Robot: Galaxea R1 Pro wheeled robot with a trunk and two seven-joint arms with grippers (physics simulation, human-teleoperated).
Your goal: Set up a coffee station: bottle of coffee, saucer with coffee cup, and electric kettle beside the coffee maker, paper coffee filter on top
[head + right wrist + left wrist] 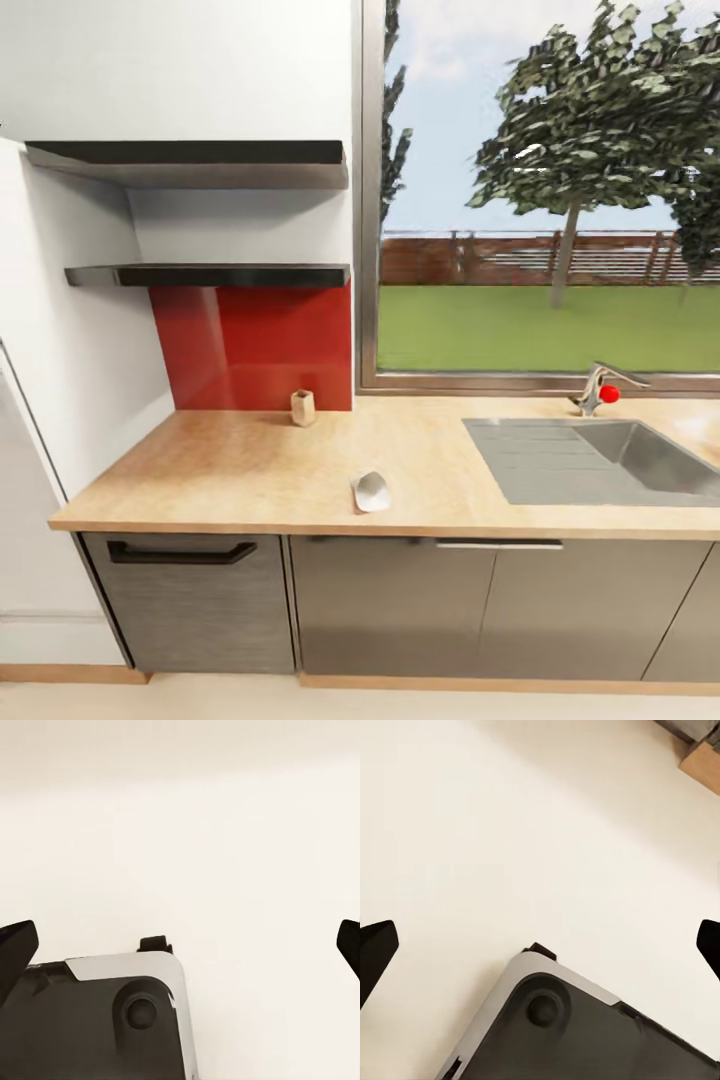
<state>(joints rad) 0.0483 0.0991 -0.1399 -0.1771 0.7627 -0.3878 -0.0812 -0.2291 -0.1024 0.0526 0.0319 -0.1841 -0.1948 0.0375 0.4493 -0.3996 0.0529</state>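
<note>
One paper coffee filter [372, 491] is lying near the front edge of the kitchen countertop [240, 470], left of the sink [600, 460]. Both the left gripper [540, 945] and right gripper [180, 945] are hanging wide open over pale floor [510, 832], well apart from it.

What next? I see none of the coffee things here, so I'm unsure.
Probably turn the base or head to search elsewhere. The countertop carries just a small white object and a tan holder; both shelves look bare, and both grippers hang open over floor.
</note>
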